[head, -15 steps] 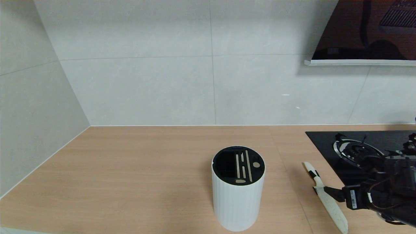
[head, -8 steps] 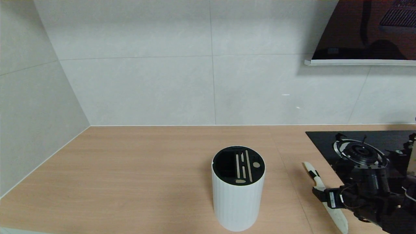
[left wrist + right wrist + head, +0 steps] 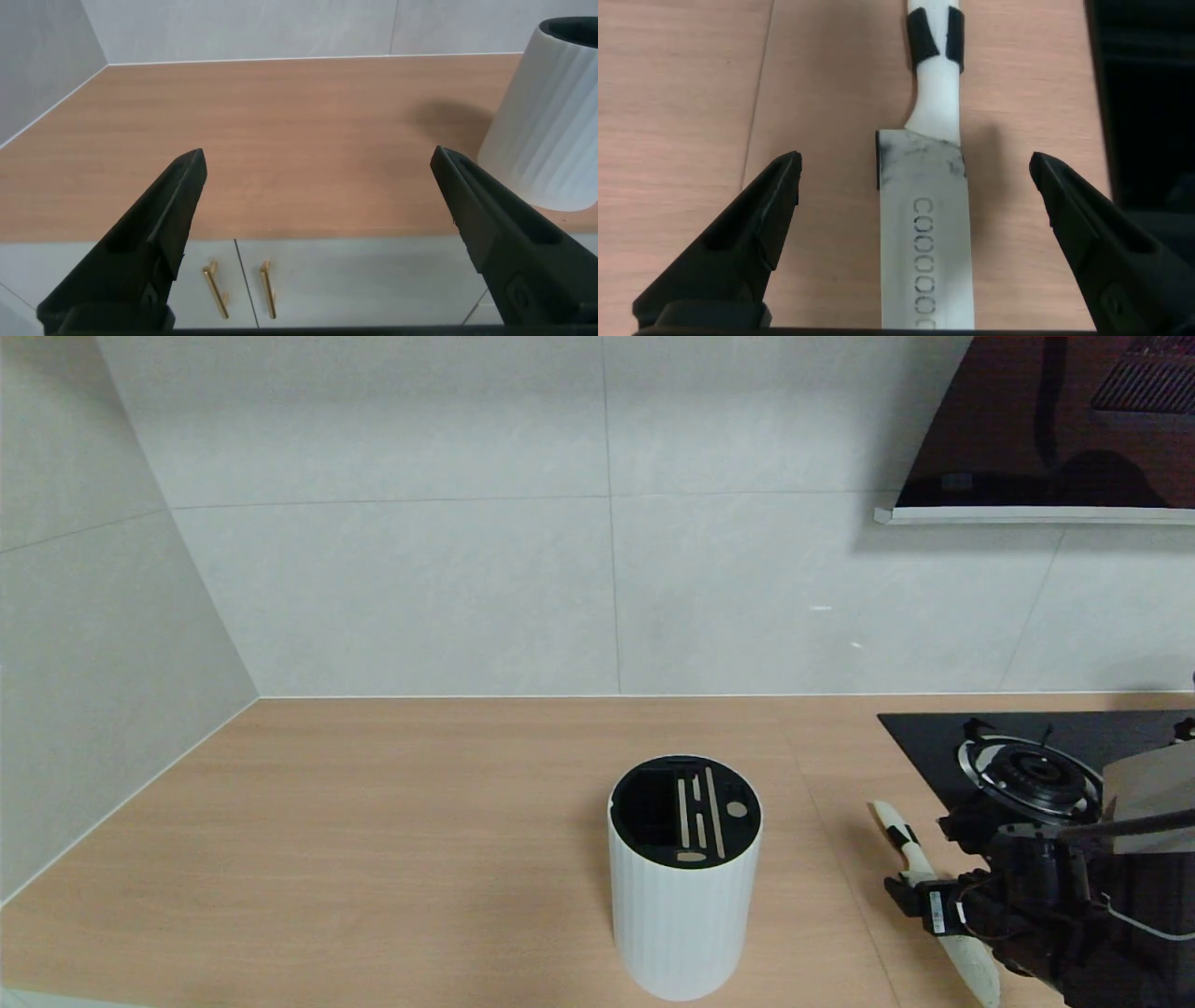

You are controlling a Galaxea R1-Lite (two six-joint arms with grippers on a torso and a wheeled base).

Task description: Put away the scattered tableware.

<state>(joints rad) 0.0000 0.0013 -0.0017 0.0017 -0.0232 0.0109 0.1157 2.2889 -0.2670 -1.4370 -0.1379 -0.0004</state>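
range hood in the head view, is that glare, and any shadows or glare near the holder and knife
Head view: the range hood has a glossy panel mirroring dark shapes, no hotspot. Left wrist view: a soft shadow lies on the counter beside the white holder. Right wrist view: the knife framed by the open right pincer is evenly lit, no glare.

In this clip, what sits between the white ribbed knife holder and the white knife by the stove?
Only bare wooden countertop, seen in the head view, separates the white ribbed cylindrical knife holder from the white-handled knife.
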